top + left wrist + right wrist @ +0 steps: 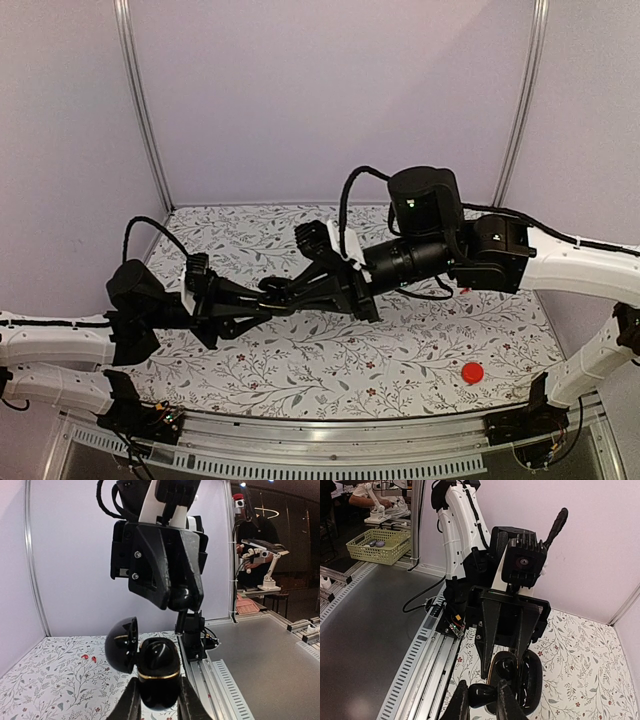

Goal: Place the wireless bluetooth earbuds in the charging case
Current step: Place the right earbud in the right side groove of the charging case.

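Note:
My left gripper (262, 297) is shut on the base of the glossy black charging case (159, 672) and holds it upright above the table. Its lid (121, 644) is swung open to the back. My right gripper (287, 288) hangs right over the case, shut on a black earbud (483, 695) that is just at the case's open mouth (509, 672). The earbud also shows in the left wrist view (182, 597), a little above the case. A rounded glossy black shape lies inside the base; I cannot tell if it is the other earbud.
A flat red disc (472, 373) lies on the floral tablecloth (300, 370) at the front right. A metal rail (425, 665) runs along the near edge of the table. A green basket (375, 545) stands off the table beyond it.

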`<state>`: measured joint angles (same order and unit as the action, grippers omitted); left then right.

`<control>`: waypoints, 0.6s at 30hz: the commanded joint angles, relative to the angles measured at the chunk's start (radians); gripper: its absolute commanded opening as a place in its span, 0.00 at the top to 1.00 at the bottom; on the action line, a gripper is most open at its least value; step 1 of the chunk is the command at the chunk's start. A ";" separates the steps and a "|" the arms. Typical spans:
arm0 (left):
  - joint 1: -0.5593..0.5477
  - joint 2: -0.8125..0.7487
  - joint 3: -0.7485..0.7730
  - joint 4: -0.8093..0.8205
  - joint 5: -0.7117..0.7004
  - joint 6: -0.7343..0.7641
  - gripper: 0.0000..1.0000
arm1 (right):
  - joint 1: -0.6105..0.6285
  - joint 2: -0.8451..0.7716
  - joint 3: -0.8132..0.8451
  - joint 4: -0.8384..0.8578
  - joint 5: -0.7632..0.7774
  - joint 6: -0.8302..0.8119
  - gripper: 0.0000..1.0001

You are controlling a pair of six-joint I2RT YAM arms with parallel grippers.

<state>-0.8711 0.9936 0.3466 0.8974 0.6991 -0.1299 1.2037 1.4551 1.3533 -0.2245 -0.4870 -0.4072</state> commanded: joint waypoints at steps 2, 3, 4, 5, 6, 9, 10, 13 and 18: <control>-0.014 0.000 0.028 -0.023 -0.007 0.031 0.87 | 0.005 0.023 0.051 -0.056 0.052 -0.016 0.92; -0.014 0.000 0.028 -0.026 -0.009 0.034 0.87 | 0.005 0.024 0.052 -0.058 0.061 -0.015 0.92; -0.016 0.000 0.028 -0.029 -0.012 0.036 0.87 | 0.005 0.024 0.052 -0.057 0.070 -0.014 0.92; -0.016 0.000 0.028 -0.030 -0.016 0.039 0.87 | 0.005 0.024 0.051 -0.055 0.081 -0.011 0.92; -0.017 -0.001 0.028 -0.031 -0.020 0.040 0.87 | 0.005 0.022 0.049 -0.050 0.093 -0.004 0.92; -0.019 -0.004 0.028 -0.034 -0.027 0.043 0.87 | 0.005 0.017 0.043 -0.038 0.123 0.014 0.92; -0.020 -0.005 0.026 -0.036 -0.034 0.043 0.87 | 0.005 0.015 0.038 -0.032 0.130 0.025 0.92; -0.020 -0.020 0.022 -0.041 -0.054 0.051 0.87 | 0.005 0.014 0.033 -0.030 0.144 0.045 0.92; -0.022 -0.030 0.019 -0.048 -0.076 0.060 0.87 | 0.005 0.020 0.029 -0.028 0.165 0.062 0.92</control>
<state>-0.8810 0.9806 0.3473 0.8509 0.6533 -0.0921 1.2041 1.4715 1.3766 -0.2634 -0.3573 -0.3763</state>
